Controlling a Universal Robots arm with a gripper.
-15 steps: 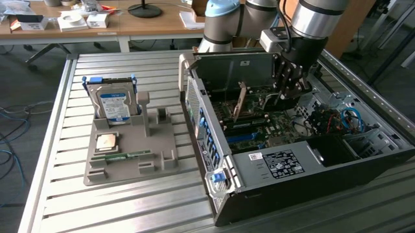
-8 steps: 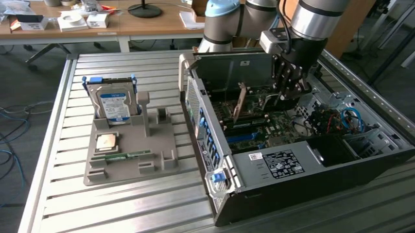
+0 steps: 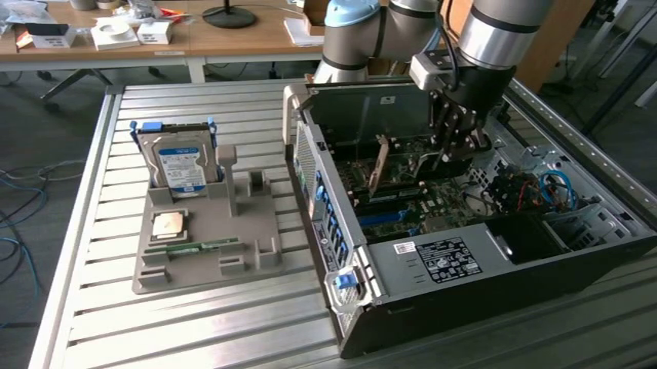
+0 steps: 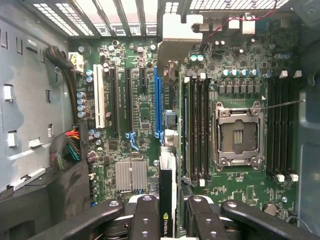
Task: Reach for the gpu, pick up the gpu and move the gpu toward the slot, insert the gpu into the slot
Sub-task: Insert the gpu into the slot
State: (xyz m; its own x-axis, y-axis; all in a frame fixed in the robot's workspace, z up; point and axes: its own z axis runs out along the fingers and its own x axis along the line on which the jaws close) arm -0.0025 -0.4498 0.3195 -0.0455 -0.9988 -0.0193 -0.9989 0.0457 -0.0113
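A big silver metal table (image 3: 205, 323) made of long flat slats carries two things. A flat grey plastic holder tray (image 3: 211, 231) lies toward the exterior view's left. A big black open computer case (image 3: 493, 284) lies just beside it, toward the exterior view's right.

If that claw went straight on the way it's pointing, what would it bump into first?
Probably the green motherboard, beside the blue connector strip. The gripper points straight at it, and the gpu clamped in it would touch first. Depth is hard to judge.
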